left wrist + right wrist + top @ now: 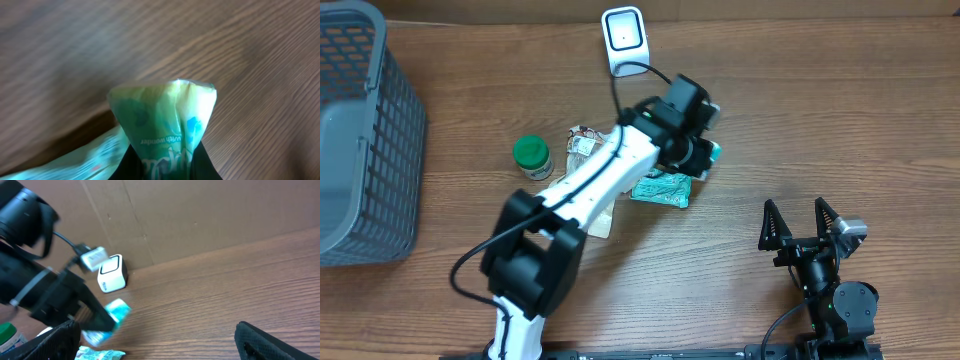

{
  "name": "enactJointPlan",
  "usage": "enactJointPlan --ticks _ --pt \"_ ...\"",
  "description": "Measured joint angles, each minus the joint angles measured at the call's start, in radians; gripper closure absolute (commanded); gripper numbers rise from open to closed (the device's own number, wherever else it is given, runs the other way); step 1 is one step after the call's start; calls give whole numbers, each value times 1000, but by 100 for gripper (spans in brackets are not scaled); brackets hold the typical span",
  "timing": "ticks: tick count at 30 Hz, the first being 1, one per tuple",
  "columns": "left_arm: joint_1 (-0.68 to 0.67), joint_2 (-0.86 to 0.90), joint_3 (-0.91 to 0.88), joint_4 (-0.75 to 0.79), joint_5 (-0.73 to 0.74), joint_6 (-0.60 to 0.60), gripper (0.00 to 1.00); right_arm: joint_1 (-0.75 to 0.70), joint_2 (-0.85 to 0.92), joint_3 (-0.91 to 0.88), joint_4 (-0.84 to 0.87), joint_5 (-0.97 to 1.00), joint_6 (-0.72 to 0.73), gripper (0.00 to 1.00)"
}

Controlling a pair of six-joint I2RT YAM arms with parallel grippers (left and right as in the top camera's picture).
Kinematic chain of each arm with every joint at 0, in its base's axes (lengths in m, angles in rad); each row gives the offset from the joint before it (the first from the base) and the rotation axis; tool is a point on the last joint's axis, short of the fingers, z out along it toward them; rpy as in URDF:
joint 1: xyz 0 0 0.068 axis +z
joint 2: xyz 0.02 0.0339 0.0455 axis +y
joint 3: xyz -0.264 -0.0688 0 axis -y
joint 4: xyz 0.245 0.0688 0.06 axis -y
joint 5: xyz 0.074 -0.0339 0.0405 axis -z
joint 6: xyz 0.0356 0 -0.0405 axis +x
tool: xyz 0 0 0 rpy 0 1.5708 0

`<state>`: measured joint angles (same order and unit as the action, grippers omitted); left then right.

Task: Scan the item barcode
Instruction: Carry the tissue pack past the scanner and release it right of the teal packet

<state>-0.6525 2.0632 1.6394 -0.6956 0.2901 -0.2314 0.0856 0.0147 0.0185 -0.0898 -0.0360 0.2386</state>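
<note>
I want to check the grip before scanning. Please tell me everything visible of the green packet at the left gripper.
The green packet is a soft, glossy plastic pouch, pale green with teal patches and small dark print, seen upside down in the left wrist view. One crumpled end is pinched in the shut left gripper and sticks out past it. Another green packet lies blurred on the wooden table.

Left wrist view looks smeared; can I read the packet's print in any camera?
Left wrist: the green packet is close and soft, the table streaked with blur, only upside-down lettering faintly legible. Right wrist: the packet is blurred, the scanner fairly clear. Overhead: sharp, evenly lit, but print too small.
</note>
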Motion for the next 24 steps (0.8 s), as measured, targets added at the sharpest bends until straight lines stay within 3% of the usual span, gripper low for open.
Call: enactJointPlan --ticks 2,4,5,7,15,24 --pt "-16 20 0 14 0 -18 91 0 0 0 0 0 1 0" --pt "-18 35 0 14 0 -33 75 0 0 0 0 0 1 0" --pt "-17 40 0 14 -2 -43 58 0 0 0 0 0 1 0" --pt "-13 41 0 15 -3 -52 0 0 0 0 0 0 0 0" --pt "-13 41 6 -3 -4 -74 0 0 0 0 1 0 1 0" --pt "45 15 221 -237 -4 -56 0 0 0 0 0 0 0 0"
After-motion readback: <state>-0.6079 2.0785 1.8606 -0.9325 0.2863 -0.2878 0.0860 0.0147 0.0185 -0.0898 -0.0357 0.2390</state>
